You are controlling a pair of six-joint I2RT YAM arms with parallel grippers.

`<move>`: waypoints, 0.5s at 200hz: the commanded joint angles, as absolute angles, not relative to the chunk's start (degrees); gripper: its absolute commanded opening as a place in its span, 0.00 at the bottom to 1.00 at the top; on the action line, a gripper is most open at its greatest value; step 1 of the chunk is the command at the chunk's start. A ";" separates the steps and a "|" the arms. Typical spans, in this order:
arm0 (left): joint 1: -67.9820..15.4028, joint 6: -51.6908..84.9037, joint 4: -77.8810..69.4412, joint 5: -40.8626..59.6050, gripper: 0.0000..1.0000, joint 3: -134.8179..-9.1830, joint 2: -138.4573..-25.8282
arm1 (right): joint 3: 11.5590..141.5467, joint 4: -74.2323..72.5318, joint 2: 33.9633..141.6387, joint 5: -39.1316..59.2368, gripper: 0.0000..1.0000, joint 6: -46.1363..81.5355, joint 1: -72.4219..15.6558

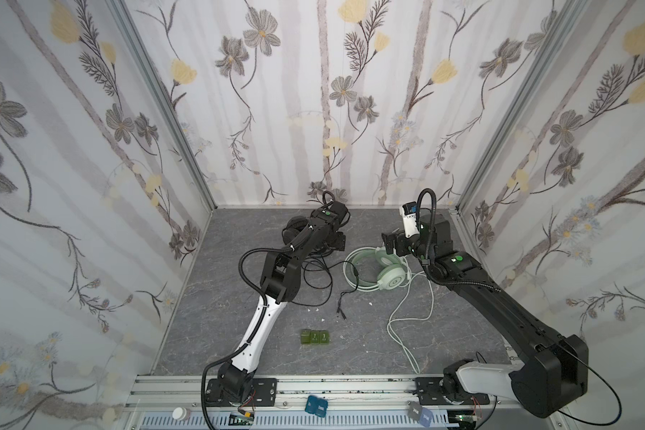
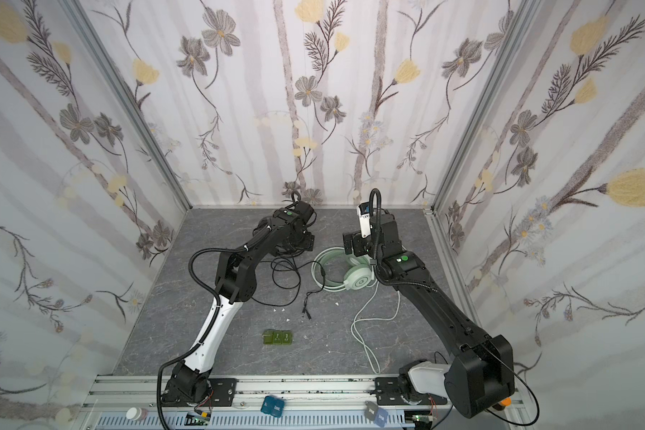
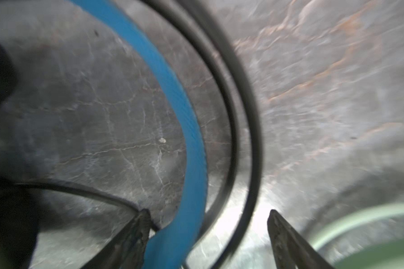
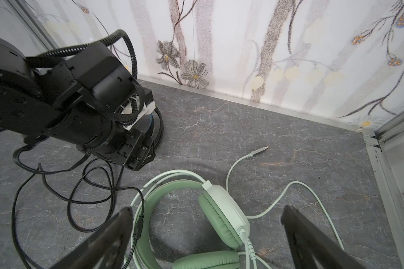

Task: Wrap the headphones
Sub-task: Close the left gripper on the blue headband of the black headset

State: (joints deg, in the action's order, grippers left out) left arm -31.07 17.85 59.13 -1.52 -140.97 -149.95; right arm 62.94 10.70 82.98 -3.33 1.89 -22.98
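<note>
Both pincers spread, left pincer (image 3: 209, 219) astride black headset's headband (image 3: 173, 93), right pincer (image 4: 207, 209) over mint headset (image 4: 226, 205).

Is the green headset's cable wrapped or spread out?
Spread out: the cable trails in loose loops over the table away from the headset.

left end effector (image 3: 208, 212) low, jaws apart; right end effector (image 4: 207, 208) hovers, jaws wide.
</note>
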 commanded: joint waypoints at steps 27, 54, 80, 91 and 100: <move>-31.72 20.48 55.84 -2.20 0.53 -140.71 -151.61 | 61.88 8.10 82.27 -2.24 1.00 2.68 -22.91; -31.40 20.69 53.39 1.28 0.26 -140.49 -150.74 | 61.42 8.41 81.34 -2.12 1.00 2.82 -22.91; -30.45 22.06 51.70 5.29 0.05 -141.98 -148.43 | 61.10 9.15 80.37 -1.85 1.00 3.08 -22.94; -29.90 22.67 50.46 8.03 0.00 -141.90 -147.00 | 60.70 9.00 80.00 -1.78 1.00 3.33 -22.96; -29.71 22.53 49.49 10.05 0.00 -141.86 -145.46 | 60.40 8.80 79.76 -1.68 1.00 3.59 -22.90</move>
